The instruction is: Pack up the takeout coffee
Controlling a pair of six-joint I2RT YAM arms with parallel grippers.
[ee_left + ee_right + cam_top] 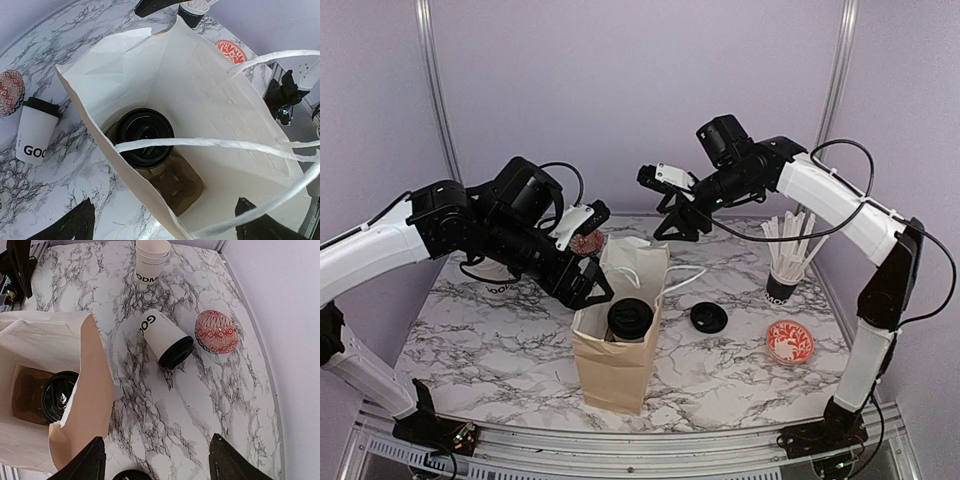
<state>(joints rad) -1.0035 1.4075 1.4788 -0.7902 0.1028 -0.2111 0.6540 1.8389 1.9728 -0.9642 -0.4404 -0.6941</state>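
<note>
Left wrist: lidded cup in bag; left claw spread, right claw spread.

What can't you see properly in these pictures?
Packed cup: only its lid shows, in every view; the walls of the paper bag hide the rest.
Lying cup: its word curves out of sight in both wrist views.
Stacked cups: the right wrist view's top edge cuts them.

2 white-shelled arms, black joints, black left gripper and right gripper, thin black cables looping alongside
</note>
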